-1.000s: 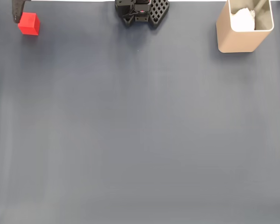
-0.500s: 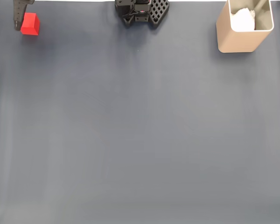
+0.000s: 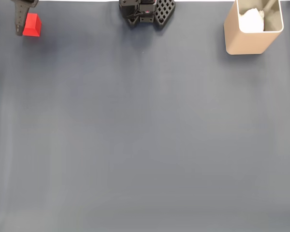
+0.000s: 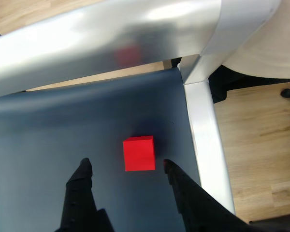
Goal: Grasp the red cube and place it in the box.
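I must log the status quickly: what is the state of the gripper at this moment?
Gripper: open, holding nothing; its two fingers stand apart on either side of the red cube, not closed on it, in the wrist view.

Matte black hand (image 4: 124, 163), two tapered fingers (image 4: 82, 176); black honeycomb-perforated base (image 3: 147, 10).

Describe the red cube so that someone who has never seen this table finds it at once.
In the fixed view, go to the top left corner of the dark grey mat. There the red cube sits beside a black finger of the pincer. It is small, bright red and plain, unlike the tall tan box at the opposite corner.
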